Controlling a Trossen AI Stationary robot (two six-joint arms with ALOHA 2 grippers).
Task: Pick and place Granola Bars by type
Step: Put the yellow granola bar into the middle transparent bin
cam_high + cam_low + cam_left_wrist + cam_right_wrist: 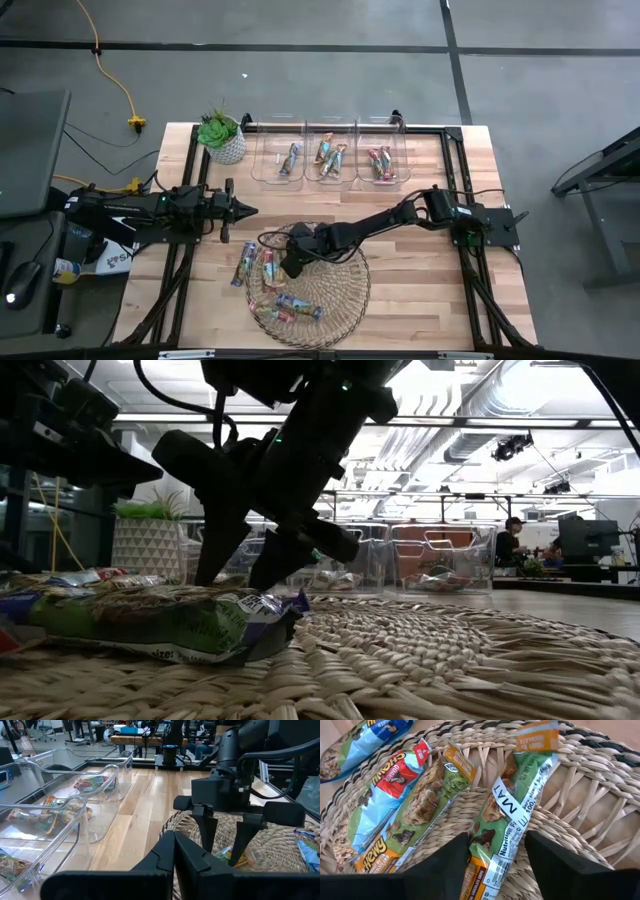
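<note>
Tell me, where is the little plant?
In the high view the potted plant stands at the table's far left corner, just left of the three clear bins, beyond the parked left arm.

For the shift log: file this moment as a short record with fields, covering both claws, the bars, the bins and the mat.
right claw: down on the wicker mat, fingers straddling a green-wrapped granola bar, not yet clamped
left claw: shut, empty, waiting over the table's left side
bars on mat: several, blue and green wrappers, lying beside the straddled one
clear bins: three in a row at the far edge, each holding a few bars
other: potted plant left of the bins
</note>
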